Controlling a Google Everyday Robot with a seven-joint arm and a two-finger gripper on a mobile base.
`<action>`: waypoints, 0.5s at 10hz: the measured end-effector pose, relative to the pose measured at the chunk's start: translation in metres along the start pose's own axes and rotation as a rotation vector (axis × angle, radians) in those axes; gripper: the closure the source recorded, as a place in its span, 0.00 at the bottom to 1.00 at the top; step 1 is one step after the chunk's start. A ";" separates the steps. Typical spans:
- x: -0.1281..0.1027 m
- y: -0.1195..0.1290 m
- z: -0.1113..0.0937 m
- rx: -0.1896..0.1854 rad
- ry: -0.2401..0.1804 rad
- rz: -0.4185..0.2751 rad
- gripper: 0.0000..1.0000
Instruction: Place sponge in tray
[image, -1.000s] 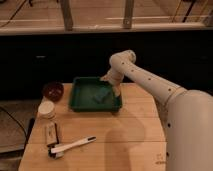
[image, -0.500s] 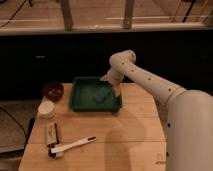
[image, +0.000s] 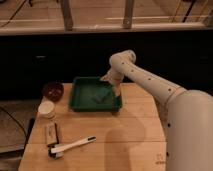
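Nothing we can make out has shifted over the last second: the arm (image: 150, 82) keeps the same bend over the far right corner of the tray, and every item on the table sits where it did. The sponge (image: 101, 97) lies inside the tray (image: 80, 96), toward its right half on the floor of it, a small blue-grey block, so we judge the placing to be done or all but done. The gripper (image: 115, 90) hangs just beside the sponge, above the tray's right rim, pointing down; whether its fingers are spread or pressed together we cannot tell. It sits low and close, which fits a hand that has just set something down. Outward from the tray, on the wooden table (image: 130, 125), we count one dark red-brown bowl (image: 52, 91) at the far left, one pale round cup (image: 47, 109) just in front of it, one tan block (image: 51, 134) with a dark edge nearer us, and one white brush (image: 72, 146) with a dark head lying slantwise beside that block. One sponge, one tray, one arm.
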 end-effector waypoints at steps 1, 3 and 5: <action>0.000 0.000 0.000 0.000 0.000 0.000 0.20; 0.000 0.000 0.000 0.000 0.000 0.000 0.20; 0.000 0.000 0.000 0.000 0.000 0.000 0.20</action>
